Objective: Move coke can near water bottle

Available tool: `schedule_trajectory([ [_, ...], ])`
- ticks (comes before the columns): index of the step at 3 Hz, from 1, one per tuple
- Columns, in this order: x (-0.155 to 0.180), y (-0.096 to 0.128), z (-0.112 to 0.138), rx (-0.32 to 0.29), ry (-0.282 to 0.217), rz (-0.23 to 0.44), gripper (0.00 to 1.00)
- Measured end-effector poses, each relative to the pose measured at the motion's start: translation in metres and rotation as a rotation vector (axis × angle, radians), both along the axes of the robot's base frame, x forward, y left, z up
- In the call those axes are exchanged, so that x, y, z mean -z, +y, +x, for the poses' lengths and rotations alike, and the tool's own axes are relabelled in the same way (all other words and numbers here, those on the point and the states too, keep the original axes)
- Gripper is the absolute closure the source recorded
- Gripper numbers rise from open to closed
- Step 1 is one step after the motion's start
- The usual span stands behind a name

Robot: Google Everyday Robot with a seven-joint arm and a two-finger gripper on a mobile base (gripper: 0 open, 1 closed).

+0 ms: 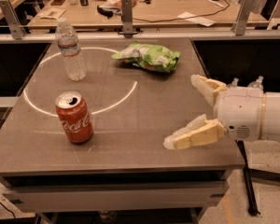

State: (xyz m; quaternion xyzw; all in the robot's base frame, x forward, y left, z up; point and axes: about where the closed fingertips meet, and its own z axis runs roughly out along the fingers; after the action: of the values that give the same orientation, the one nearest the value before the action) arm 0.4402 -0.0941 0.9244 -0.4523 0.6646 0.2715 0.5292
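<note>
The red coke can (75,118) stands upright at the front left of the grey table (130,125). The clear water bottle (70,49) with a white cap stands upright behind it, at the back left. My gripper (181,111) comes in from the right, over the table's right front part, well to the right of the can. Its two cream fingers (191,135) are spread wide apart and hold nothing.
A green snack bag (149,56) lies at the back middle of the table. A white circle is marked on the tabletop. A wooden desk (144,3) with clutter and metal posts runs behind the table. Two small clear bottles (257,82) stand off the right edge.
</note>
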Motion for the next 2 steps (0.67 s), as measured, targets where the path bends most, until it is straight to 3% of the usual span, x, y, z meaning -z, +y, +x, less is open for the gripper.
schedule_trajectory([
  [1, 0.0068, 0.0193, 0.0082, 0.017, -0.008, 0.069, 0.00],
  [2, 0.0053, 0.0237, 0.0098, 0.018, -0.013, 0.078, 0.00],
])
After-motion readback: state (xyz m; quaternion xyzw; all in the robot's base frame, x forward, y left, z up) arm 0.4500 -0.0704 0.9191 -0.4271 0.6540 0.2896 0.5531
